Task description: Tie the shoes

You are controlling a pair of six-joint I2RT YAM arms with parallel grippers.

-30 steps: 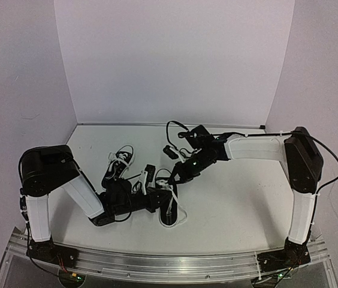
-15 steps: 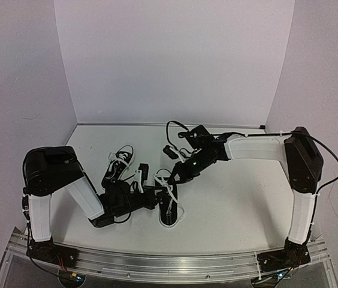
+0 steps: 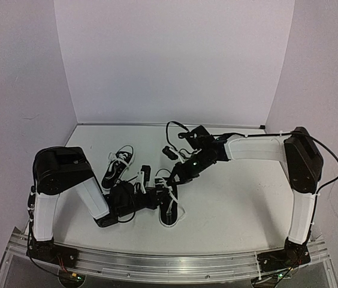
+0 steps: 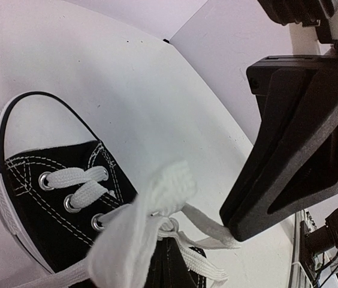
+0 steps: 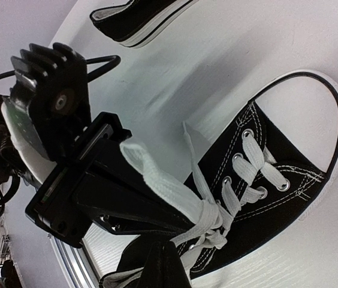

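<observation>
Swinging toward 3 o'clock, the left arm's big black joint (image 3: 61, 171) has closed in on the work since a second ago, while the right arm (image 3: 259, 147) holds the same pose. Both shoes sit on the white table (image 3: 241, 204). The near shoe (image 3: 169, 211) lies at the table's 6 o'clock with its toe away from the arm bases, and the far shoe (image 3: 116, 165) rests apart at its 10 o'clock. From the left wrist, the left gripper (image 4: 230, 230) is clenched, its black tip nipping a strand of lace (image 4: 202, 219) that runs back to the eyelets. A blurred loop of lace crowds the foreground there. From the right wrist, the right gripper (image 5: 157, 263) is clamped tight just above the tongue; it has a strand of lace. The left arm's camera block (image 5: 52, 102) looms at 9 o'clock, hiding the table behind it. Overhead, both wrists cover the shoe's lacing.
</observation>
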